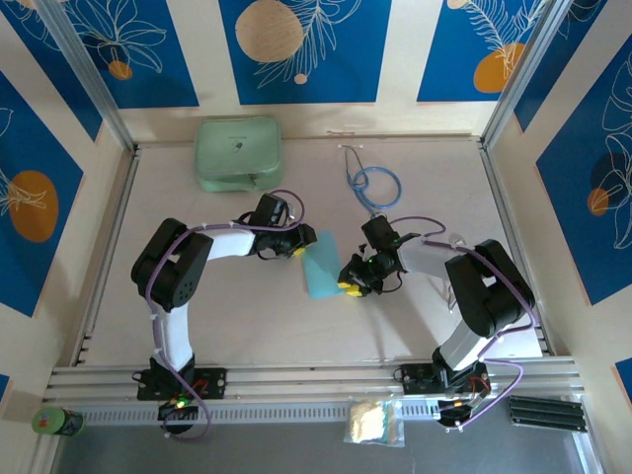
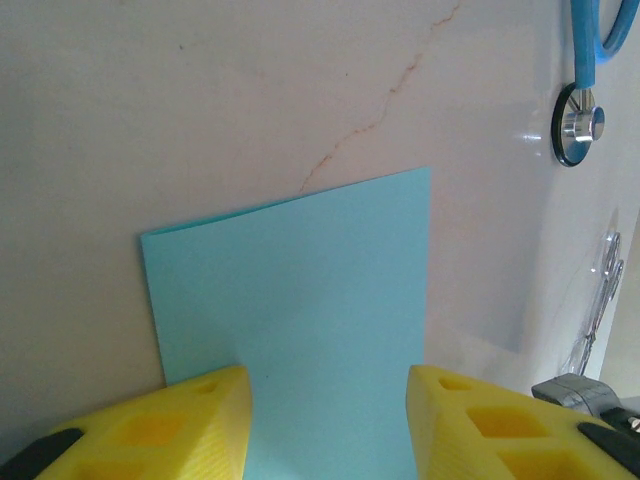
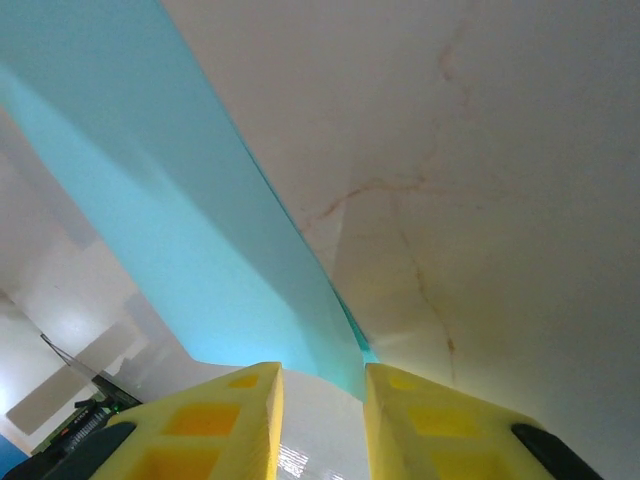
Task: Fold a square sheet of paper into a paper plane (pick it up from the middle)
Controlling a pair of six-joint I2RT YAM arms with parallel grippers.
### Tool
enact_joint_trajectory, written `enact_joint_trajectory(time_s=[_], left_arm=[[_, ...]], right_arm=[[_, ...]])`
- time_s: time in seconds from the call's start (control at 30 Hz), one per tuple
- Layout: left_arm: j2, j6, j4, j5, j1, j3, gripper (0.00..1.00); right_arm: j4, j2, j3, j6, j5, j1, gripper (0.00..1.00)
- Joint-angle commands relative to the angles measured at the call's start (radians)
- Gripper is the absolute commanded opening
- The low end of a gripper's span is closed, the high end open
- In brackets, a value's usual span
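The light-blue sheet of paper (image 1: 321,265) lies mid-table as a narrow rectangle, apparently folded in half. My left gripper (image 1: 296,249) is at its upper left edge. In the left wrist view the paper (image 2: 300,300) lies flat on the table and the left gripper (image 2: 328,420) stands open over it, one yellow finger near each side. My right gripper (image 1: 348,288) is at the sheet's lower right corner. In the right wrist view a layer of the paper (image 3: 200,250) curves up off the table, its edge reaching the gap of the open right gripper (image 3: 323,400).
A mint-green case (image 1: 237,153) sits at the back left. A blue-tubed stethoscope (image 1: 373,183) lies at the back centre, its chest piece (image 2: 580,125) near the paper. A small packet (image 1: 373,423) rests on the front rail.
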Motion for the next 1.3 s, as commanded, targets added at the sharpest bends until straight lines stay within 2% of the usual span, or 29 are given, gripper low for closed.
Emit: enact_joint_trajectory(time_s=[0.0, 0.9, 1.27], left_arm=[[0.034, 0.002, -0.032, -0.012, -0.004, 0.002, 0.46], [0.022, -0.002, -0.025, -0.004, -0.005, 0.005, 0.45], [-0.083, 0.02, -0.001, 0.019, -0.004, 0.008, 0.48]], right_arm=[[0.011, -0.004, 0.012, -0.014, -0.019, 0.003, 0.28], [0.083, 0.019, 0.004, -0.003, -0.028, -0.003, 0.17], [0.041, -0.03, -0.011, -0.006, -0.029, -0.014, 0.03]])
